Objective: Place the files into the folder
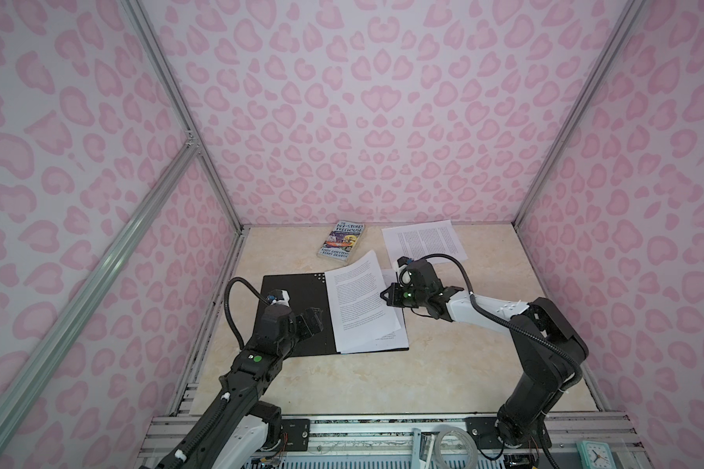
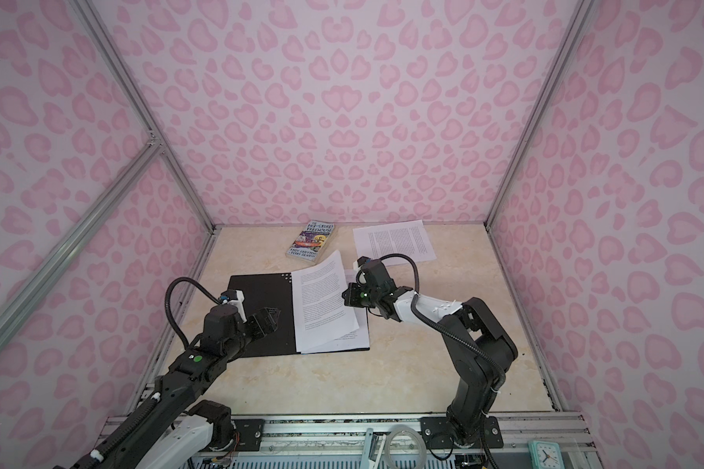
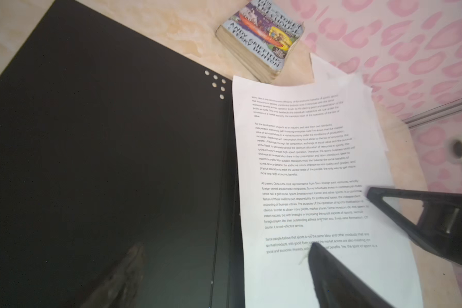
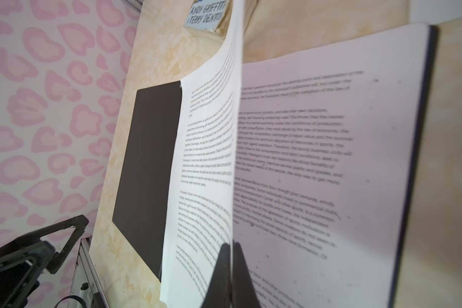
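1. Right end effector [image 4: 231,246] is clenched on the free edge of the top sheet [image 4: 206,160], a thin pinch right at the margin. The sheet is bowed up off the stack. Risk: a sideways pull makes it slip out, or crease or tear at the pinch.
2. The same sheet sits skewed, with its far corner overhanging the folder [image 1: 293,308] toward the book [image 1: 342,239]. If it's let go like this, I'd expect it to land crooked and stick out past the cover.
3. Left end effector [image 3: 340,218] is released, fingers spread wide, nothing in it. It hovers by the spine, just beside the left edge of the files [image 1: 395,339]. Nothing pins the stack, so dragging the top sheet could shuffle the ones under it. The lower sheets fan out at the near right corner.
4. The folder lies open, black inside up, on the counter [image 1: 342,385], with the files on its right half. The cover looks light, so a nudge from either arm could slide it.
5. A stray sheet [image 1: 423,241] lies at the back right of the counter, just outside the folder. Closing now would leave it out.
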Controlling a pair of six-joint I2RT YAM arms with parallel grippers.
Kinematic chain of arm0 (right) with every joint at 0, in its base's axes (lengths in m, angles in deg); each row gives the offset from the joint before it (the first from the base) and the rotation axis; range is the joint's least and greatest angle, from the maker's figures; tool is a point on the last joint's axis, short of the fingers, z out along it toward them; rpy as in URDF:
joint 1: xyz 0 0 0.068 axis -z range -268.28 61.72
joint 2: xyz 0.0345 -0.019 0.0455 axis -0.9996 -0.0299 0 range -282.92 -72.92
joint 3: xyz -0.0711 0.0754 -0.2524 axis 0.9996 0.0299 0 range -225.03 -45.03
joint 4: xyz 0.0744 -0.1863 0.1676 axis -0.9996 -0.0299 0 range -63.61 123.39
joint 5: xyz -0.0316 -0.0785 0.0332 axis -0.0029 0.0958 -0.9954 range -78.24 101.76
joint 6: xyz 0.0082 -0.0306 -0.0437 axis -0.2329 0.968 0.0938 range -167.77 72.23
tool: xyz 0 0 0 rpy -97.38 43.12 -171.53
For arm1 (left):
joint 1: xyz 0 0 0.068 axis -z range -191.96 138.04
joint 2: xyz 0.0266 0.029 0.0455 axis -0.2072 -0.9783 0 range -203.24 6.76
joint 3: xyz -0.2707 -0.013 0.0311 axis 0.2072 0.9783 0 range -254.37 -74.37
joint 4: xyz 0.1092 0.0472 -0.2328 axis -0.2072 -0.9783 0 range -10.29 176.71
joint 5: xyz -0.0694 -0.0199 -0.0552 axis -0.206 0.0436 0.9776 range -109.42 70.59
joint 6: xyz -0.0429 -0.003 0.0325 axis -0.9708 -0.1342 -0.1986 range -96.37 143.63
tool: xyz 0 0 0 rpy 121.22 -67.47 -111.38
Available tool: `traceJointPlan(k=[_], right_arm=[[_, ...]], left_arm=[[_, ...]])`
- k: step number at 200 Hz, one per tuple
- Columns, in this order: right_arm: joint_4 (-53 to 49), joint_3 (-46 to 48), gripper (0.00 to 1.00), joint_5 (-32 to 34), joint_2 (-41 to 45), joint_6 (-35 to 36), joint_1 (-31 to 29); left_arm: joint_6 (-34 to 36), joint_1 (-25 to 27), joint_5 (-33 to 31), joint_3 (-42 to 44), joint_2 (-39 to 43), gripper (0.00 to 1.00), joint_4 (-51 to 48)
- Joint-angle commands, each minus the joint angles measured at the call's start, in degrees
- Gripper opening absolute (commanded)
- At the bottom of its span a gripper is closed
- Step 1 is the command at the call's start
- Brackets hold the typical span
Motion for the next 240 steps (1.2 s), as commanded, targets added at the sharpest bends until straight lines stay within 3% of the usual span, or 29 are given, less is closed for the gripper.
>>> traceJointPlan(k=[1,79,240], right_arm=[[4.6,3.7,0.00,1.4,2.0,-1.8,1.3],[7.3,7.8,0.00,0.9,2.1,-3.1,1.5],[11.3,8.3,0.00,-2.2,0.6,-6.4,-0.4]], left_arm=[[0.6,0.0,0.0,1.3,3.2,0.97,3.9],[0.4,0.0,1.6,-0.7,-3.9,0.99,3.7],[0.4,0.0,1.1,-0.7,-3.0,0.99,3.2]])
